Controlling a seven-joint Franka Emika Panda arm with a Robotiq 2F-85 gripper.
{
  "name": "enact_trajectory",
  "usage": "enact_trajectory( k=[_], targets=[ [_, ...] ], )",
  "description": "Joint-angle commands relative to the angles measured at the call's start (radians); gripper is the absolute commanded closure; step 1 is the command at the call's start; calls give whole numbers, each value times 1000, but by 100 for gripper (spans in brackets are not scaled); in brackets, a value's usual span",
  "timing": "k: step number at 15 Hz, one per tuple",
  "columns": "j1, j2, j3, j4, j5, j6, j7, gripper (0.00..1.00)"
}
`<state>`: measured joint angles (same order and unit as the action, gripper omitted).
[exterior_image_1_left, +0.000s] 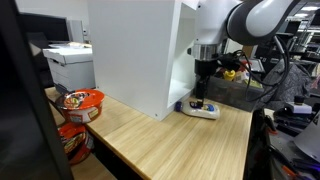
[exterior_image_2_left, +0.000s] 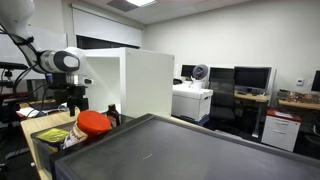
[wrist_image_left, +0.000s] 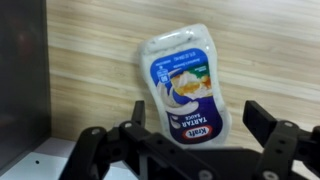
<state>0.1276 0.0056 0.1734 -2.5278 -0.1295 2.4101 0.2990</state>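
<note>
A white and blue tartar sauce bottle (wrist_image_left: 188, 85) lies flat, label up, on the light wooden worktop (exterior_image_1_left: 160, 140). My gripper (wrist_image_left: 180, 140) hovers just above it, jaws spread wide, holding nothing. A tall white box (exterior_image_1_left: 135, 50) stands beside it. Red bowls (exterior_image_1_left: 82, 100) sit close together. Office monitors (exterior_image_2_left: 250, 78) stand behind.

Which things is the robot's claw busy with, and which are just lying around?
Busy with:
- claw, open
- tartar sauce bottle, lying flat under it on the wooden table

Just lying about:
- red bowls
- white box
- storage box with a lid
</note>
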Motion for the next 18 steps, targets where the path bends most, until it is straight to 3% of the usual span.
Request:
enact_trajectory(
  k=[1,11,18],
  targets=[
    [13,33,-9,17,-66,45,44,0],
    [23,71,-19,14,-52,149,13,0],
    [45,96,-36,-1,-160,240,84,0]
  ],
)
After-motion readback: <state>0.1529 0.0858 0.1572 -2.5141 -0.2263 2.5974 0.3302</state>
